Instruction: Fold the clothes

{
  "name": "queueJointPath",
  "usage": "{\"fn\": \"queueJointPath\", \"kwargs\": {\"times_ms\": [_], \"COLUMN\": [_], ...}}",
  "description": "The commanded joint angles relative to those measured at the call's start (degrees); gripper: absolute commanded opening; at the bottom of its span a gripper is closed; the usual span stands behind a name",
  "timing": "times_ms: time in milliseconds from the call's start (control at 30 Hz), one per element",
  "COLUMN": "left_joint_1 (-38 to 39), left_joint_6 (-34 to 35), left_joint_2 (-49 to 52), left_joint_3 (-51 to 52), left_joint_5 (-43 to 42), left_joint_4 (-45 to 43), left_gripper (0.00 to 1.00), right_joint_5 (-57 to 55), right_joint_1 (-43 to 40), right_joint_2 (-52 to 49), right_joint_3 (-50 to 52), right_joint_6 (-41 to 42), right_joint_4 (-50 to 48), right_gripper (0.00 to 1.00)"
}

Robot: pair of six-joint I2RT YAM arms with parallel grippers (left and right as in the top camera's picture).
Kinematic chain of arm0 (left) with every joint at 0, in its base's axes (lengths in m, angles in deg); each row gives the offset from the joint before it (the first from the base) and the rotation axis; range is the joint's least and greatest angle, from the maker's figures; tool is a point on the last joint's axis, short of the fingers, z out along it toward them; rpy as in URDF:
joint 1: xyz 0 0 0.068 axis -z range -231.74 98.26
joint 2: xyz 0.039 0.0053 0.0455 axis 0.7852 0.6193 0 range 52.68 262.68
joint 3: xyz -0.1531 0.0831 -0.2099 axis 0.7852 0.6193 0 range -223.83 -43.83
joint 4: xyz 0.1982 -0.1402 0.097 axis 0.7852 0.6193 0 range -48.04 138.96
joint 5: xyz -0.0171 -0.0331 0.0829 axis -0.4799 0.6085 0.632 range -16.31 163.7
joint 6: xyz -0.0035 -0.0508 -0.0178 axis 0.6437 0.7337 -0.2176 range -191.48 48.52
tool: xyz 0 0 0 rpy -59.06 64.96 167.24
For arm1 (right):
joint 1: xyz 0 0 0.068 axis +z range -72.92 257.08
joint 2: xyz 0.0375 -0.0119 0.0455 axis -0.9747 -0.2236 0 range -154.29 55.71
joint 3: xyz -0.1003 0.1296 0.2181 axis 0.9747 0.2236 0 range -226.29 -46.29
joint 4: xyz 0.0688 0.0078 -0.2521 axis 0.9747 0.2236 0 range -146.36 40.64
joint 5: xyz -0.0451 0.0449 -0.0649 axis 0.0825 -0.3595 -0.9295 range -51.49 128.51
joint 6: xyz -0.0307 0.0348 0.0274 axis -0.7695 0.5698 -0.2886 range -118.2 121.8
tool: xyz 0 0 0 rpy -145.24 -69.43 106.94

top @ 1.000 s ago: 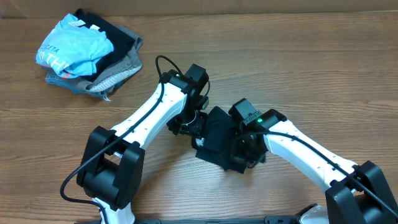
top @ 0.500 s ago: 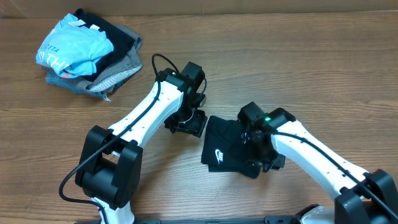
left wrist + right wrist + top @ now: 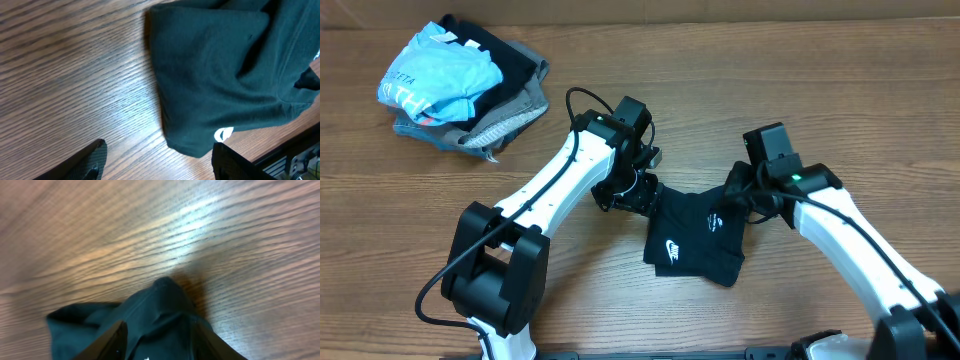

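Black T-shirt (image 3: 685,240) lies crumpled on the counter (image 3: 800,90); my right hand (image 3: 157,330) is open over its bunched corner, my left hand (image 3: 160,146) gapes wide, holding nothing, at the opposite edge, so I judge any one-sided pull may drag and twist it instead of folding.

Clothes pile (image 3: 460,85) on wooden table (image 3: 820,80)

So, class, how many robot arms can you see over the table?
2: the left arm reaches from bottom left to the dark T-shirt; the right arm from bottom right.
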Motion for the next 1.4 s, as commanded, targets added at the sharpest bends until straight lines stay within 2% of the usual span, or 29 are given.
{"fn": "queueJointPath", "kwargs": {"times_ms": [0,100,167,200,500,533,567,600,633,667,700,733,900,967,1100,1133,1200,1233,1367], "left_joint_1": [0.1,0.1,0.1,0.1,0.1,0.1,0.1,0.1,0.1,0.1,0.1,0.1,0.1,0.1,0.1,0.1,0.1,0.1,0.1], "left_joint_6": [-1.3,-1.3,-1.3,-1.3,-1.3,-1.3,-1.3,-1.3,-1.3,-1.3,-1.3,-1.3,-1.3,-1.3,-1.3,-1.3,-1.3,-1.3,-1.3], "left_joint_2": [0.0,0.0,0.0,0.0,0.0,0.0,0.0,0.0,0.0,0.0,0.0,0.0,0.0,0.0,0.0,0.0,0.0,0.0,0.0], "left_joint_3": [-1.0,-1.0,-1.0,-1.0,-1.0,-1.0,-1.0,-1.0,-1.0,-1.0,-1.0,-1.0,-1.0,-1.0,-1.0,-1.0,-1.0,-1.0,-1.0], "left_joint_5": [-1.9,-1.9,-1.9,-1.9,-1.8,-1.8,-1.8,-1.8,-1.8,-1.8,-1.8,-1.8,-1.8,-1.8,-1.8,-1.8,-1.8,-1.8,-1.8], "left_joint_4": [-0.1,-0.1,-0.1,-0.2,-0.5,-0.7,-0.6,-0.6,-0.6,-0.6,-0.6,-0.6,-0.8,-0.8,-0.8,-0.8,-0.8,-0.7,-0.5], "left_gripper": [0.69,0.70,0.70,0.70,0.72,0.72,0.72,0.73,0.72,0.73,0.73,0.73,0.73,0.73,0.72,0.72,0.72,0.72,0.72], "right_joint_5": [0.6,-0.2,-1.6,-2.2,-3.9,-1.9,3.3,8.5,13.0,15.1,15.2,15.1,14.2,13.9,14.1,14.1,14.1,14.1,12.8], "right_joint_1": [-0.3,-0.3,-0.3,-0.6,-7.5,-8.4,-8.6,-8.6,-8.6,-8.6,-8.6,-8.6,-8.6,-8.6,-8.5,-8.5,-8.5,-8.5,-10.2], "right_joint_2": [-4.9,-6.9,-7.1,-7.1,-6.8,-6.8,-6.7,-6.6,-6.6,-6.6,-6.6,-6.7,-7.1,-7.8,-9.5,-9.8,-9.8,-9.4,-7.0], "right_joint_3": [-0.5,-0.5,-0.5,-0.7,-3.9,-3.9,-4.0,-4.0,-4.0,-4.0,-4.0,-3.9,-2.1,-1.1,0.7,1.0,1.0,0.7,-3.0], "right_joint_6": [-1.8,-1.9,-1.8,-1.9,-1.8,-2.7,-7.2,-12.2,-16.2,-17.8,-17.9,-18.0,-19.6,-19.6,-19.7,-19.7,-19.7,-19.7,-19.6], "right_joint_4": [-1.7,-2.3,-2.3,-2.4,-3.7,-3.7,-4.0,-4.2,-4.0,-3.1,-2.3,-1.5,-2.1,-2.3,-4.2,-5.0,-5.8,-5.9,-4.5], "right_gripper": [0.44,0.31,0.10,0.04,0.04,0.04,0.04,0.04,0.13,0.36,0.49,0.54,0.55,0.52,0.41,0.32,0.07,0.04,0.04]}}
